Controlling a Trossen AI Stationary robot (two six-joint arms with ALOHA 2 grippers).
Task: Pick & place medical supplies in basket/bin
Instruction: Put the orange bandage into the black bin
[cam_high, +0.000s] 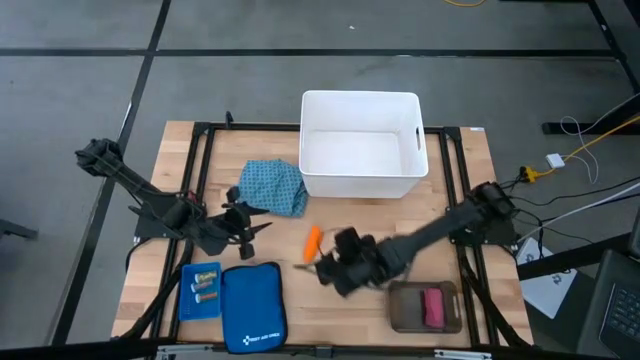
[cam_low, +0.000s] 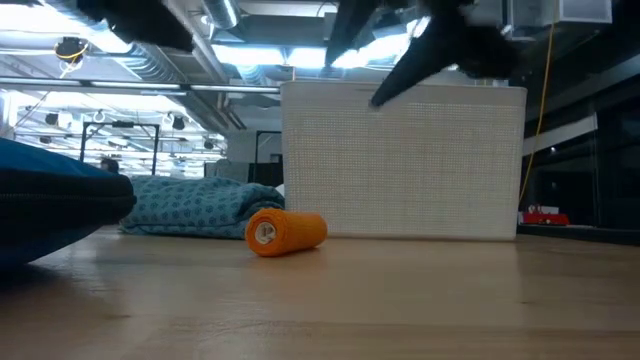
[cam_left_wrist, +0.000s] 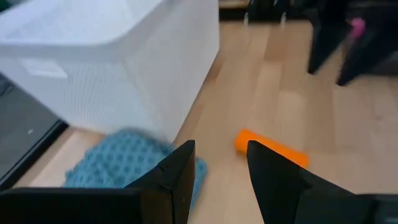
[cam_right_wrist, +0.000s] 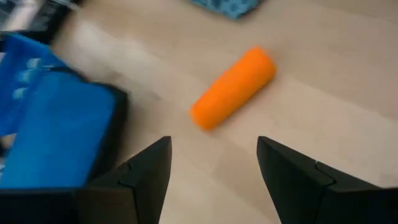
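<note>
Orange cylinder (cam_right_wrist: 232, 88), smooth, lies flat before the right tool (cam_right_wrist: 214, 163), spread wide.

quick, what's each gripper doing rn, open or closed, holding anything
Left gripper: open, empty, near the teal cloth bundle.
Right gripper: open, empty, beside the orange cylinder.
</note>
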